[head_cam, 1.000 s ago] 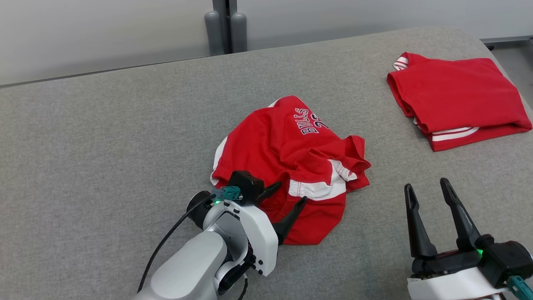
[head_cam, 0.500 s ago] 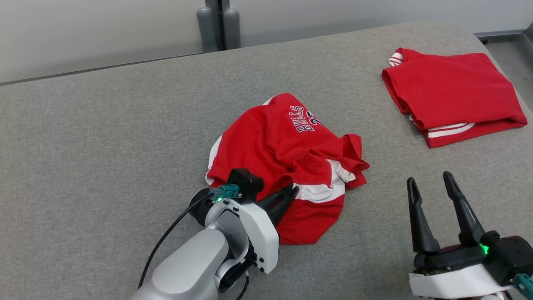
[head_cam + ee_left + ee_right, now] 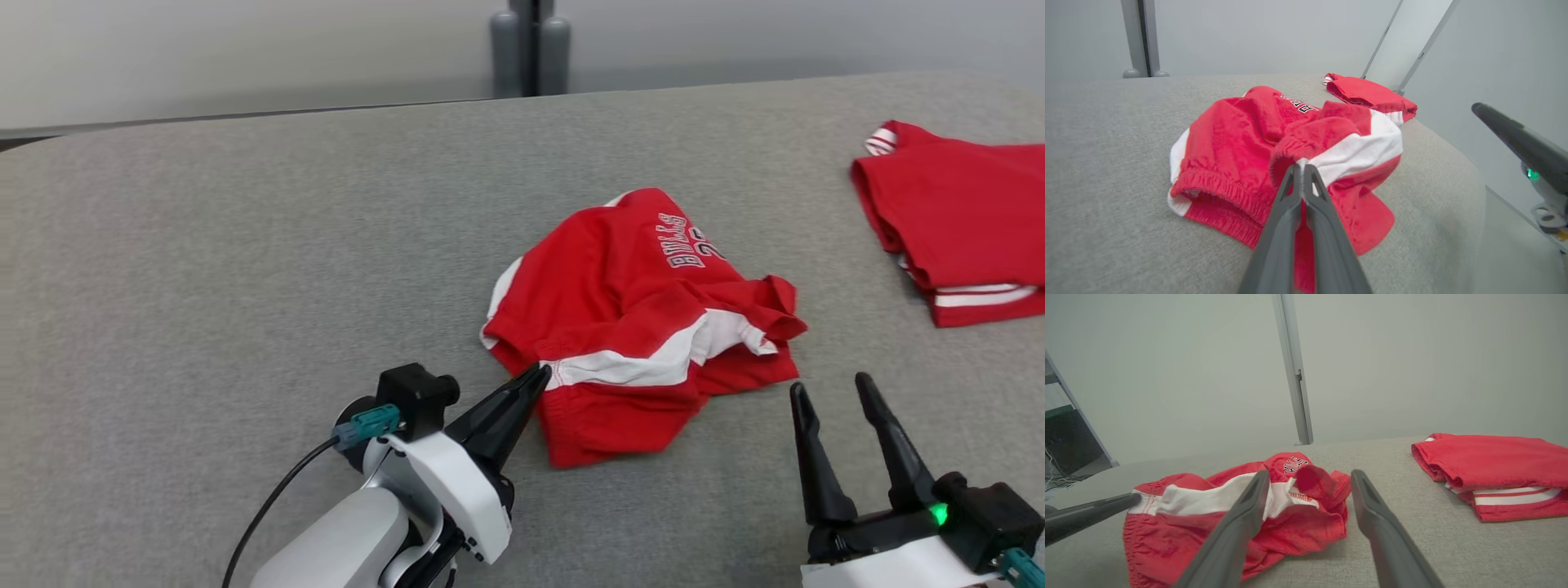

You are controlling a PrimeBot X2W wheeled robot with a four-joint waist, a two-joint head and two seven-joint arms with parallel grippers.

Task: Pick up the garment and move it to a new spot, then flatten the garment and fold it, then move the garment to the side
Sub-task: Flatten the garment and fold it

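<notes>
**Head view.**
- Item 1: your garment [image 3: 645, 327], red shorts with white panels and "BULLS" lettering, lay crumpled near the middle of the grey worktop [image 3: 245, 245].
- Item 2: your left end effector [image 3: 541, 376] had its fingers pressed together and pinched the garment's near-left edge, where the white band meets the red.
- Item 3: your right end effector [image 3: 829, 385] stood with fingers spread, gripping nothing, just short of the garment's near-right side.
- Item 4: a folded red item [image 3: 955, 212] (white stripes along its edge) lay well apart, at the far right.

**Left wrist view.** You had the two fingers shut on a gathered edge beside the white panel, with red cloth caught between them. One dark finger of the right end effector showed at the right.

**Right wrist view.** You saw the open fingers framing the garment's raised red fold. Whether they touched it could not be told. The left end effector's tip met the white band at the left. The folded red item lay to the right on the worktop.
</notes>
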